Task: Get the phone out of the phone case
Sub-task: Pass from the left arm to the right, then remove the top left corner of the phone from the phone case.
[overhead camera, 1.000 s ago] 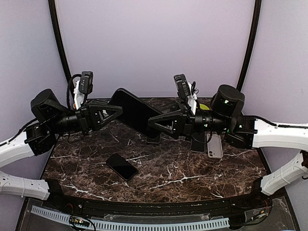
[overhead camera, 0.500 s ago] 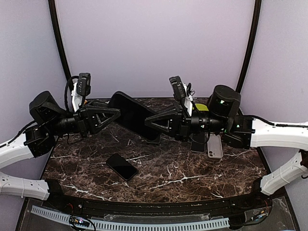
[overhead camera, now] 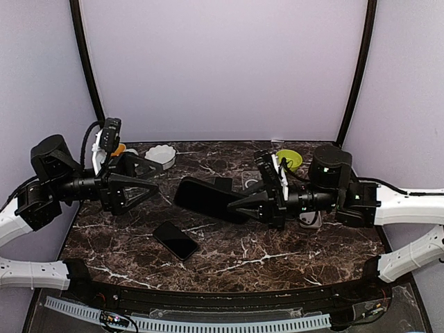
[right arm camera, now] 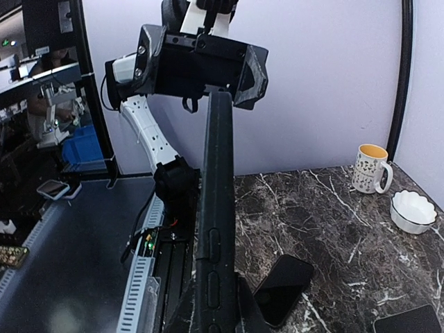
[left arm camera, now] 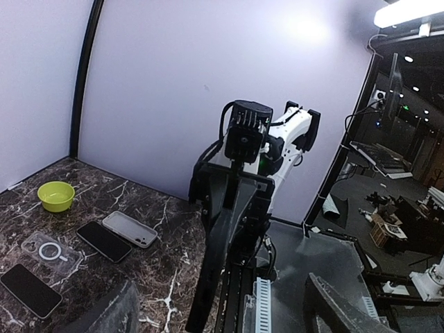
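1. The left gripper (overhead camera: 154, 179) is standing with its fingers spread wide and nothing between them. A second ago it was pinching the left end of the phone. Now it is drawn back towards the left side of the table, well apart from it.
2. The right gripper (overhead camera: 236, 207) is squeezing tight on the big black rectangular phone in its dark case (overhead camera: 207, 197) and carrying it alone by its right end. In the right wrist view the phone is showing edge-on, rising straight up from between the two fingers.
3. A second ago both arms were holding that phone high at the back of the table. Now it is hanging lower and tilted over the middle of the dark veined marble tabletop (overhead camera: 277, 257). I cannot tell whether its lower edge is touching the stone.
4. With the arms shifted, a white scalloped bowl (overhead camera: 159, 154) and a lime-green bowl (overhead camera: 289, 158) are showing along the back edge, where the grippers were covering them before.
5. A speckled white mug with an orange inside (right arm camera: 371, 168) is standing upright near the white bowl.
6. The smaller black phone lying flat (overhead camera: 175, 241) at the near left is sitting just where it was.
7. A clear case with a round ring (left arm camera: 45, 251) is lying flat on the marble near the green bowl.
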